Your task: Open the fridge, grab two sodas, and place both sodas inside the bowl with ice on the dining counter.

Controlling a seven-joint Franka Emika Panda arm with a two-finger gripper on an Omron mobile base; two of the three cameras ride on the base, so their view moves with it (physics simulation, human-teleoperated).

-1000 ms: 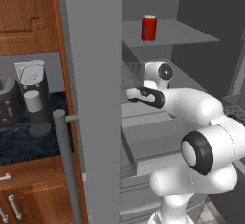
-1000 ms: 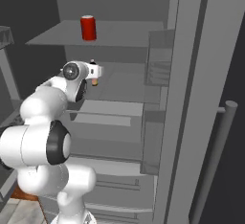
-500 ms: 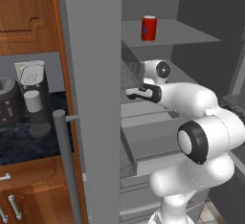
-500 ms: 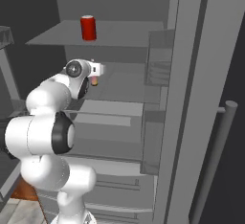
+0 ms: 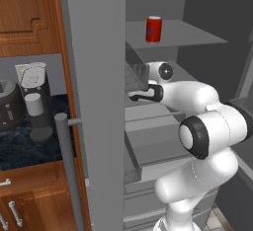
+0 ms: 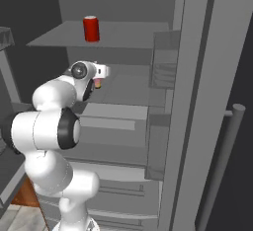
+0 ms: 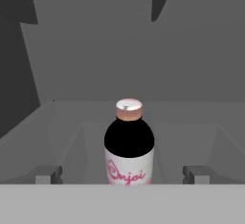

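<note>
With my gripper (image 7: 122,175) jaws spread wide either side of the slim dark-shouldered soda bottle (image 7: 129,144) upright on the grey fridge (image 6: 207,101) middle shelf, I'd advance centred, then close around its labelled body.

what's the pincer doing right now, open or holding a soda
Pincer: open, holding nothing; its tips stand either side of the bottle on the fridge shelf.

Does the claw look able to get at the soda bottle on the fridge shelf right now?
Probably yes. In the hand view the soda bottle stands upright, centred between the fingertips of the open claw, with bare fridge shelf on both sides and nothing in front of it.
</note>
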